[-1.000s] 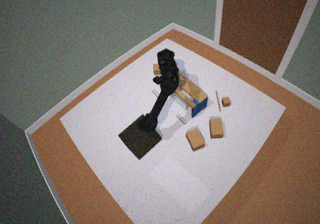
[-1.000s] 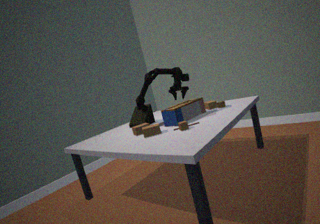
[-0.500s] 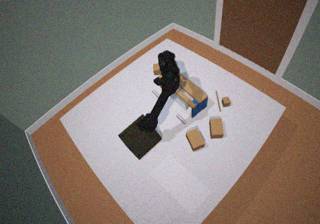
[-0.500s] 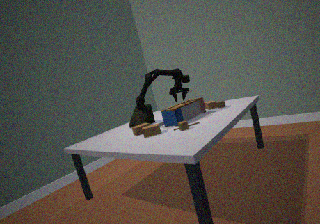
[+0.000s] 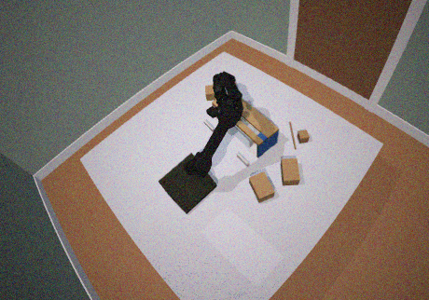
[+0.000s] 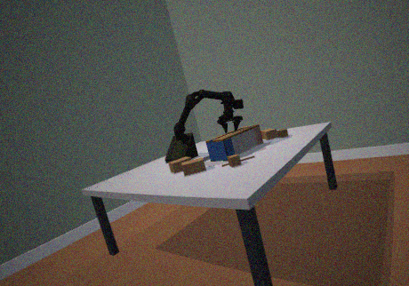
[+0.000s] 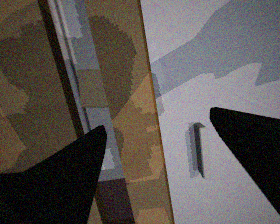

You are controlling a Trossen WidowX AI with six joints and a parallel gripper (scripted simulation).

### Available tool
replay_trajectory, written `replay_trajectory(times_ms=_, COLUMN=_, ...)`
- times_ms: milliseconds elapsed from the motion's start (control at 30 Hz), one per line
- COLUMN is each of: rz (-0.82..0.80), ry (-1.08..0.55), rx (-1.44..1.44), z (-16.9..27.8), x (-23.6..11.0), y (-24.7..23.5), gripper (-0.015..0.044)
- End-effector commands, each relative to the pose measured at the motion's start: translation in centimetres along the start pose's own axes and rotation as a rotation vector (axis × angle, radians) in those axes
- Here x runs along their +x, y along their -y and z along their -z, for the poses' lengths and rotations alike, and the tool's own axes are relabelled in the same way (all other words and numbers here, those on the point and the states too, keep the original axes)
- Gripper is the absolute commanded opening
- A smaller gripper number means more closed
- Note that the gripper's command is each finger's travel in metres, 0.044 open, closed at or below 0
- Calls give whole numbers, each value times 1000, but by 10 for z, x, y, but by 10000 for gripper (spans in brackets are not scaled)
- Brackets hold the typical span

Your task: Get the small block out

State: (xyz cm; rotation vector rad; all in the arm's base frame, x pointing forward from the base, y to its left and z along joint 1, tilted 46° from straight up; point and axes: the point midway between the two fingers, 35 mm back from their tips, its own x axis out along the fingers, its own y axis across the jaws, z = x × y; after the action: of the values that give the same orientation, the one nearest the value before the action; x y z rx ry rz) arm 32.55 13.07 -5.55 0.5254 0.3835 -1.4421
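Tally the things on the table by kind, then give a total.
Robot arm: 1
Clear-fronted box: 1
Loose tan blocks: 5
Thin sticks: 3
Total: 10 (the block inside the box cannot be made out, so it is not counted)
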Motion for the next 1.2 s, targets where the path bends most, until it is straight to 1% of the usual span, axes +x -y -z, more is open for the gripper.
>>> replay_trajectory(times_ms=0, rz=-2, ry=4, rx=-6, z=1, x=7, y=1, gripper=400)
replay_trajectory(times_ms=633, rz=-2, ry=7, rx=-6, z=8, x=36, y=4, gripper=400)
replay_trajectory(times_ms=767, rz=0, ry=3, rx=1, z=8, x=33, y=2, gripper=400)
replay_trajectory(times_ms=1167, rz=1, ry=5, rx=0, z=-12, x=38, y=2, gripper=400)
